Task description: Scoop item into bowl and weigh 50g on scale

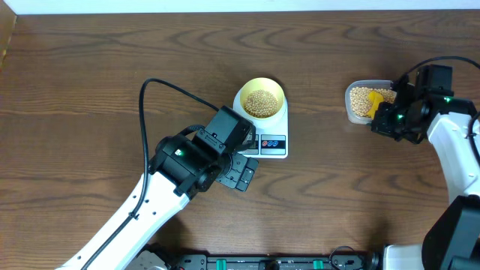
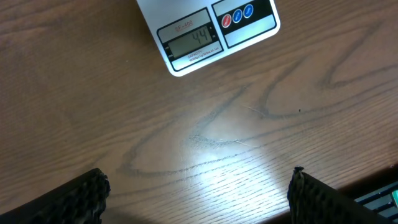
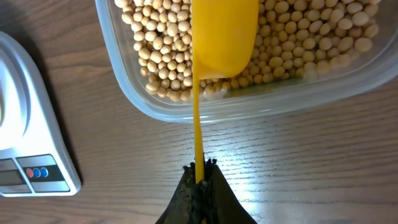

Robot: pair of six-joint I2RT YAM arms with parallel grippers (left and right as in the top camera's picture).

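Beans (image 1: 261, 103) small, round, tan, in pale-yellow bowl (image 1: 262, 82) on white scale (image 1: 271, 142).

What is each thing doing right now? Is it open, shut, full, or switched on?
bowl: on the scale, partly full of beans.
scale: switched on, display shows 44.
tub: no lid, beans inside.
scoop: handle gripped, cup end over the tub.
left tool: open, empty, over the table in front of the scale.
right tool: shut on the scoop handle.
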